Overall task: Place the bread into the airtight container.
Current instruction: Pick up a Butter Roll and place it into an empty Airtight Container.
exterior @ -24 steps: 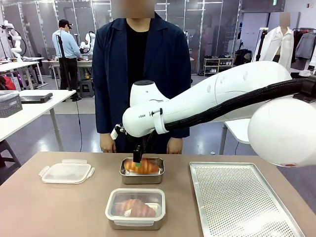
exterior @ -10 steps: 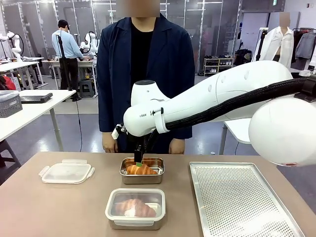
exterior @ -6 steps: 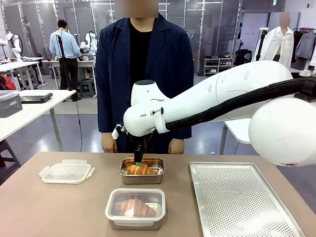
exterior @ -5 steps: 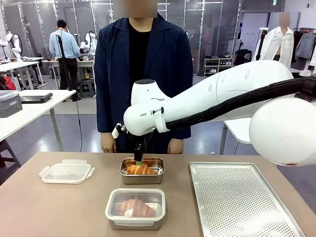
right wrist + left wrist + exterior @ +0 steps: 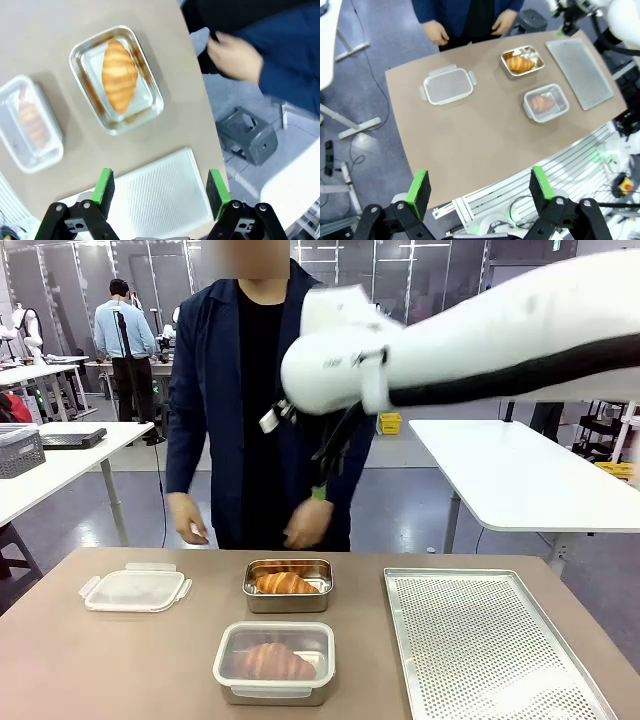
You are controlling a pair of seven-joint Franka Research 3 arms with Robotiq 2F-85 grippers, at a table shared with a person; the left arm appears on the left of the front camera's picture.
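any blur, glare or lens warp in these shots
Front view: the person's hands are motion-blurred; the croissant in the open steel container stays sharp. Right wrist view: the hand is smeared and soft. Left wrist view: wide-angle warp bows the table edge; the lidded container shows soft glare on its lid.

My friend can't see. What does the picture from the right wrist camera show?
A croissant lies in an open steel container on a brown table, seen from above past the right end effector, which is open and empty. Beside it are a lidded container and a perforated tray; a person's hand hangs nearby.
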